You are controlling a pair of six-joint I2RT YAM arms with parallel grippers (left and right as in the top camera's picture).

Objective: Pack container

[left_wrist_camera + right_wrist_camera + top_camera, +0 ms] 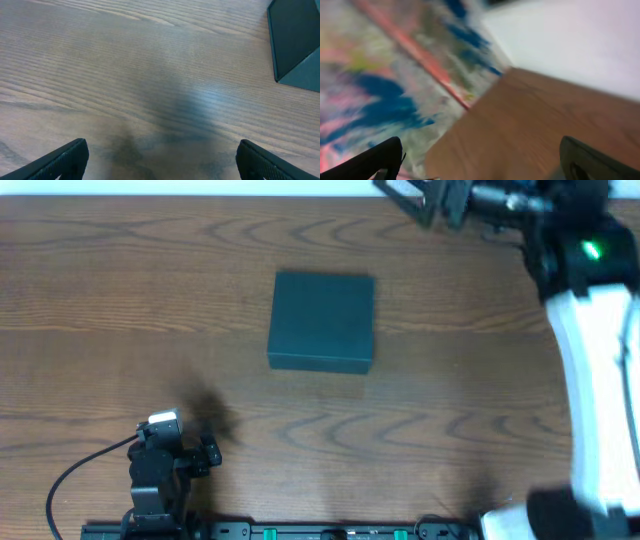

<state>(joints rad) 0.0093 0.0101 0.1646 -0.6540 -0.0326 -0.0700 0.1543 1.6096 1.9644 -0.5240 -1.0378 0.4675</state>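
The container (322,320) is an open dark teal-black box lying on its side, opening to the left, in the middle of the wooden table. Its corner also shows at the top right of the left wrist view (296,42). My left gripper (205,452) rests low at the front left, well short of the box; it is open and empty, with bare wood between its fingers (160,162). My right gripper (412,200) is at the table's far edge, right of the box, open and empty (480,160). No snack packets are in view.
The right wrist view is blurred; it shows the table's far corner (470,107) and a colourful patterned floor (380,80) beyond it. A black cable (75,475) runs from the left arm at the front edge.
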